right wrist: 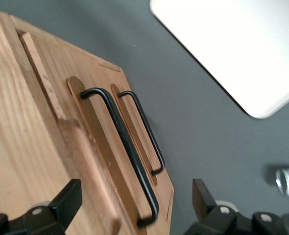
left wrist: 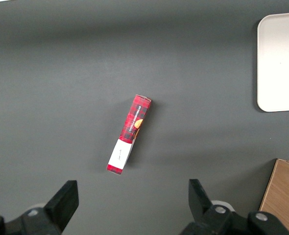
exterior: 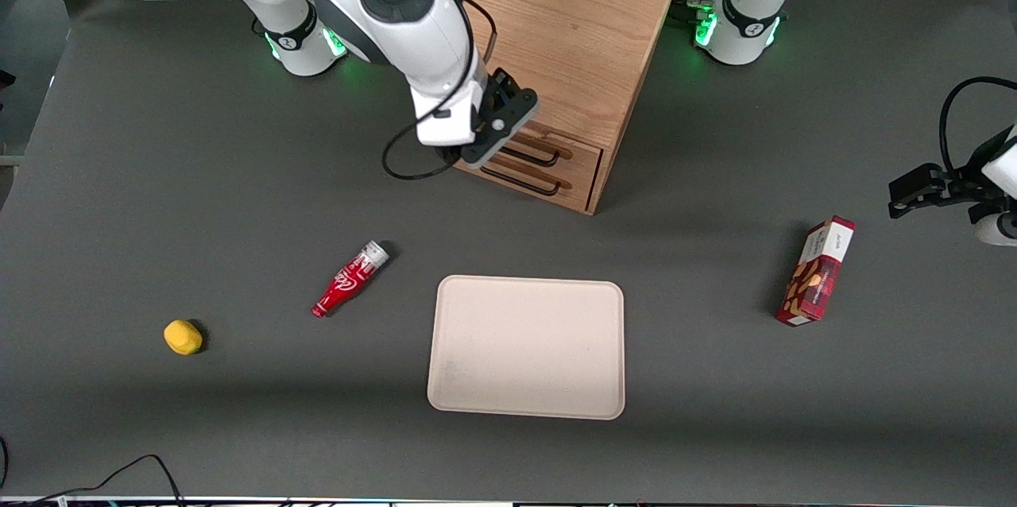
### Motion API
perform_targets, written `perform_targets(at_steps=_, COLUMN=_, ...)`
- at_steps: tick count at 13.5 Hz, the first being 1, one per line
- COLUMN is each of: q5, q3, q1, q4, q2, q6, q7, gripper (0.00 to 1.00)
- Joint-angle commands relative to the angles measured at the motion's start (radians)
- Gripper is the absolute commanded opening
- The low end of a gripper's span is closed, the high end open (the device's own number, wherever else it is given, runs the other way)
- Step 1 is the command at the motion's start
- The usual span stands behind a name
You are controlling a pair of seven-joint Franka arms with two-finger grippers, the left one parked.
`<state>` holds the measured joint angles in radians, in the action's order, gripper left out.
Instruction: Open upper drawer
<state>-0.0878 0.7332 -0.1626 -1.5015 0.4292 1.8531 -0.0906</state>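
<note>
The oak cabinet [exterior: 568, 22] stands at the back middle of the table, with two shut drawers in its front. The upper drawer [exterior: 556, 148] carries a thin black wire handle [exterior: 543, 153]; the lower drawer's handle [exterior: 526, 181] sits just beneath it. My right gripper [exterior: 494, 143] hangs in front of the cabinet, just above the upper handle. In the right wrist view the gripper [right wrist: 134, 205] is open, with one end of the upper handle [right wrist: 125, 152] between its fingers [right wrist: 68, 198] and nothing touching. The lower handle [right wrist: 145, 133] lies beside it.
A beige tray [exterior: 526, 346] lies nearer the front camera than the cabinet. A red cola bottle [exterior: 349, 279] and a yellow object [exterior: 183, 336] lie toward the working arm's end. A red snack box [exterior: 817, 271] stands toward the parked arm's end.
</note>
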Motion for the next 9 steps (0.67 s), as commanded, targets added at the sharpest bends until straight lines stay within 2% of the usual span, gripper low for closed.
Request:
perform_targets(at_steps=1, q5=-0.041, q3=0.008, q1=-0.008, q4=0.035, q2=0.066, q6=0.020, q7=0.103, gripper=1.00)
perform_targets(at_steps=6, q5=-0.058, q3=-0.011, q1=-0.011, q4=0.032, q2=0.117, q6=0.035, q7=0.189, gripper=1.00)
perform_targets(at_steps=9, q5=-0.101, q3=-0.017, q1=-0.011, q4=0.026, q2=0.141, q6=0.084, q7=0.216, gripper=1.00)
